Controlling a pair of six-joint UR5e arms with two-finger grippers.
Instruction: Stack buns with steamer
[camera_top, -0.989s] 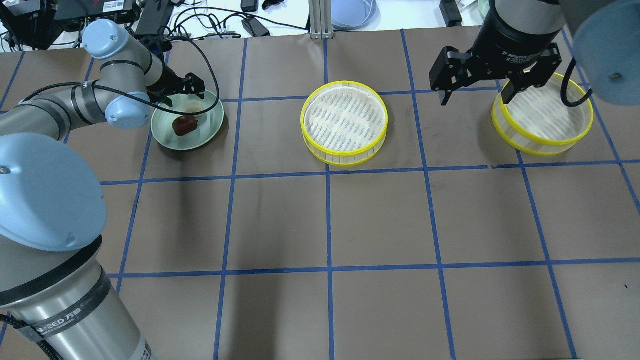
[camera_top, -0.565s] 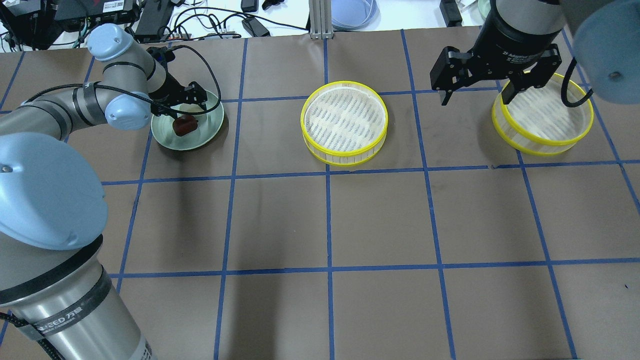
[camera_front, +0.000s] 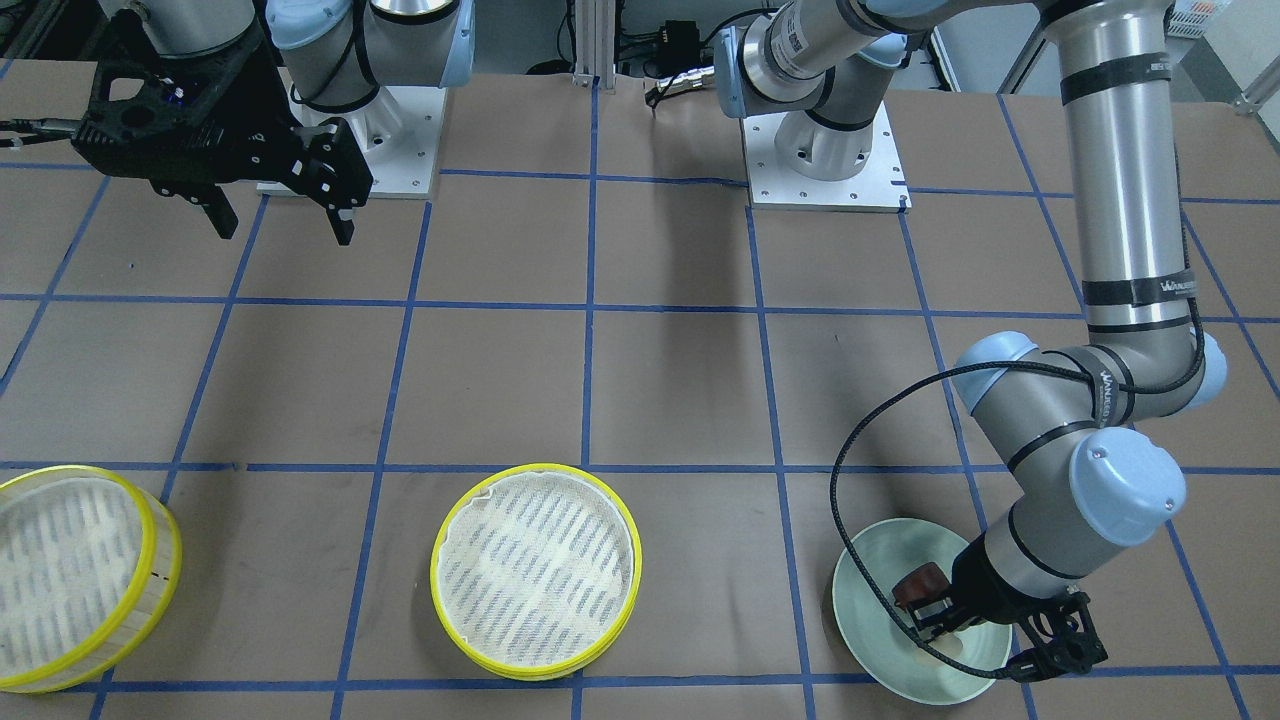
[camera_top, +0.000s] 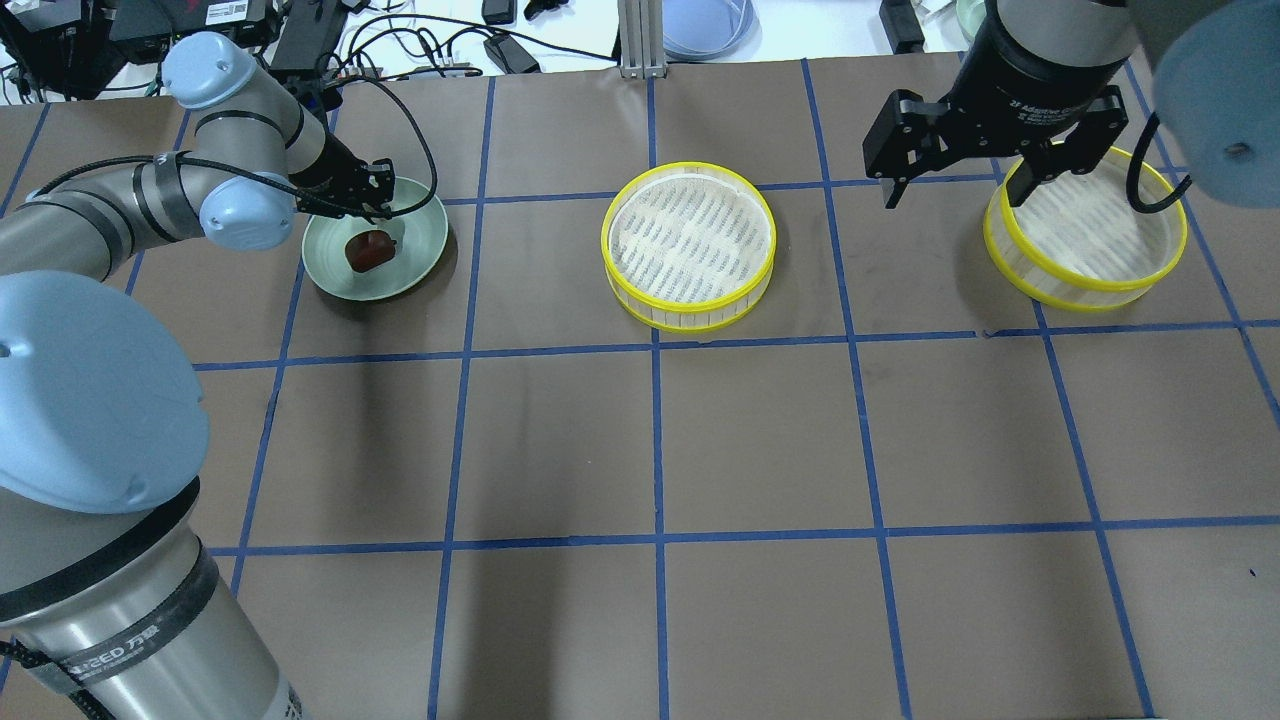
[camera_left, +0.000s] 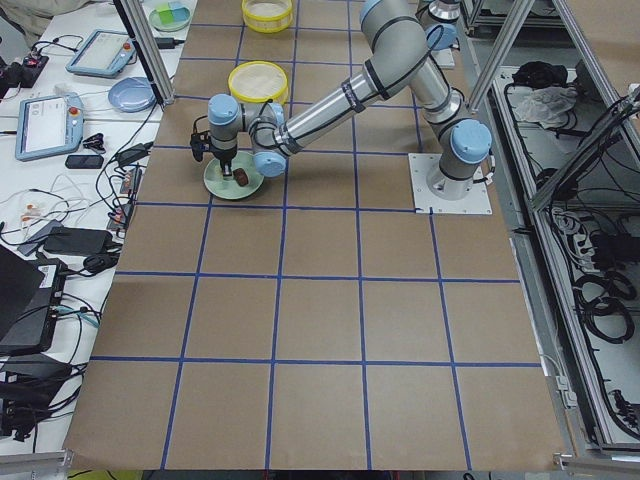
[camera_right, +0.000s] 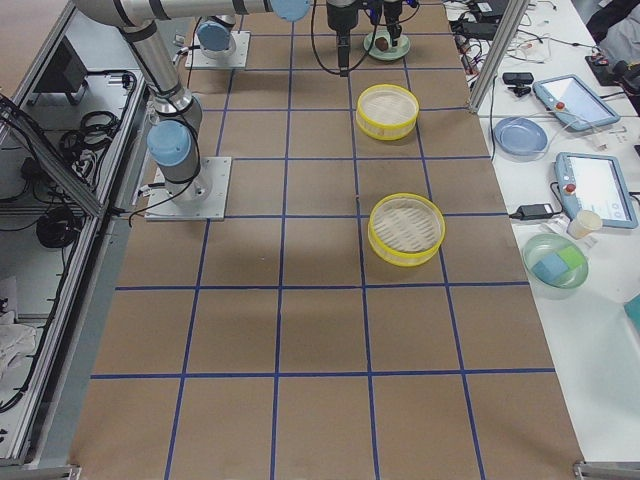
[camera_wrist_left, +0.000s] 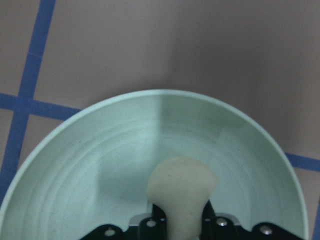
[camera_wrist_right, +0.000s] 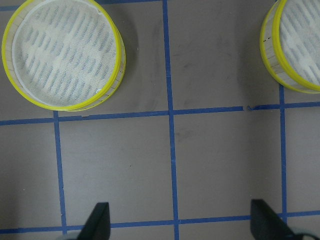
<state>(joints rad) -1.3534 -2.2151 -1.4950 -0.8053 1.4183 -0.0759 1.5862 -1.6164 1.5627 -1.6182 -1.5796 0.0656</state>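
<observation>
Two small oblong buns at the round pale green plate (camera_top: 415, 258): the glossy dark reddish-brown one (camera_top: 368, 250) lying near the plate's middle, the cream-white one (camera_wrist_left: 181, 187) pinched at one end by the left hand (camera_top: 372, 195) over the plate's far part, lifted or not impossible to tell. Right hand (camera_wrist_right: 182, 222) spread wide, holding nothing, hovering well apart from the plate. Probably light, soft and easily dented, the glazed one perhaps slick; best taken across the narrow waist with a gentle squeeze. Nearer round yellow-rimmed, mesh-lined steamer tier (camera_top: 688, 240) well apart from the plate, its twin (camera_top: 1090, 240) farther yet. Flat brown-paper desk (camera_top: 760, 430) gridded in blue tape; white bench (camera_top: 570, 35) with cables beyond the plate.
</observation>
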